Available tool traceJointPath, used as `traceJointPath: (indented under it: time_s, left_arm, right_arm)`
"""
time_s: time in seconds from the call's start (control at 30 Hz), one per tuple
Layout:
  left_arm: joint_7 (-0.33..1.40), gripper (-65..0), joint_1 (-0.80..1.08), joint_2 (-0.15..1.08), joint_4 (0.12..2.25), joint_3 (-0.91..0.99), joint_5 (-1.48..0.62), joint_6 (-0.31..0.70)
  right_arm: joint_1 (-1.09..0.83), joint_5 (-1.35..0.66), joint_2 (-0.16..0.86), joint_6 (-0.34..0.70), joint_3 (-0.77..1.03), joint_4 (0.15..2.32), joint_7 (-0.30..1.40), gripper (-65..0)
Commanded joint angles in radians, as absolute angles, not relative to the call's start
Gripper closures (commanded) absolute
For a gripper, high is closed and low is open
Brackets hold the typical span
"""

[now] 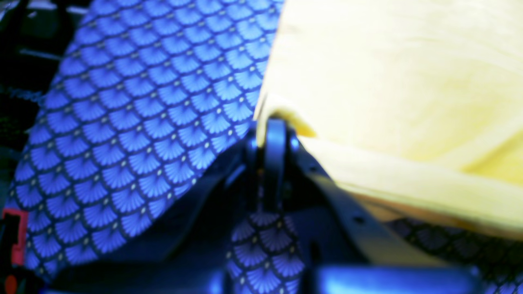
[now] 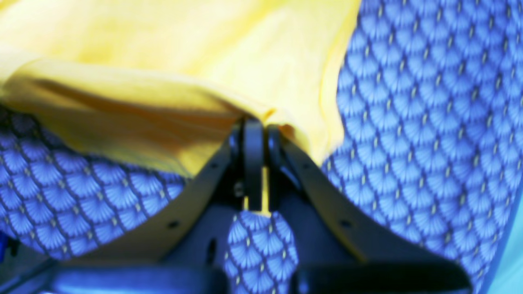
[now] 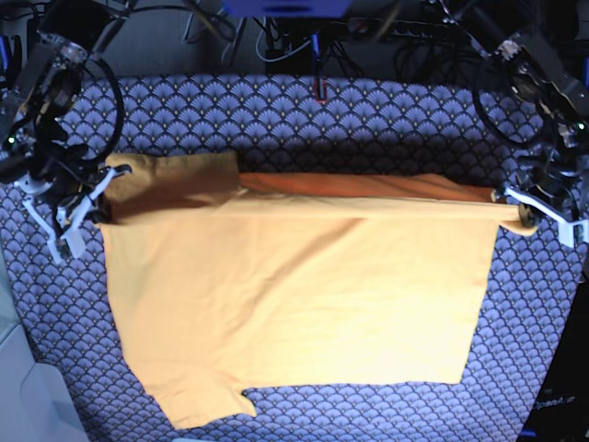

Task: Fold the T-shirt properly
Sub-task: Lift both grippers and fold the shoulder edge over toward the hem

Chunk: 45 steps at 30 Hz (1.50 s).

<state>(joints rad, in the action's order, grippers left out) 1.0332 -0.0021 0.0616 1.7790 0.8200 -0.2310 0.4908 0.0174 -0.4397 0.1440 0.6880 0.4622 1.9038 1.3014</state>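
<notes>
While the T-shirt (image 3: 304,304) lies spread on the tablecloth (image 3: 304,120), the left tool (image 1: 274,122) and right tool (image 2: 255,122) each pinch its raised edge tight.

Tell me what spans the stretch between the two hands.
In the base view, a raised edge of the T-shirt runs taut from the right hand to the left hand, both pinching it above the tablecloth.

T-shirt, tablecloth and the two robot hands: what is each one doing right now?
T-shirt: spread out, far edge lifted and partly folded over.
Tablecloth: flat under the shirt.
Left hand: shut on the T-shirt's edge.
Right hand: shut on the T-shirt's edge.
</notes>
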Motion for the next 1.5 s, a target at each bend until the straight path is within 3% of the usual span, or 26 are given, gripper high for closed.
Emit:
traceJointPath:
  time_s: [0.0,0.17,0.53,1.23,1.47]
  left_arm:
    - [1.018,0.0,-0.031,0.076,1.773,0.822,-0.229,0.484]
    - [1.017,0.0,-0.077,0.077,1.704,0.822,-0.2,0.487]
    - [1.015,0.0,-0.148,0.079,1.633,0.766,-0.196,0.486]
    - [1.012,0.0,-0.228,0.104,1.54,0.745,-0.197,0.484]
    - [0.931,0.0,-0.237,0.116,1.532,0.745,-0.196,0.484]
  right_arm:
    - [0.048,-0.452,0.156,0.698,0.452,1.917,1.283,0.0]
    - [0.11,-0.452,0.165,0.698,0.414,1.89,1.282,0.0]
    - [0.222,-0.452,0.251,0.698,0.41,1.613,1.162,0.0]
    - [0.323,-0.452,0.262,0.698,0.306,1.478,1.096,0.0]
    - [0.366,-0.452,0.275,0.698,0.278,1.415,1.076,0.0]
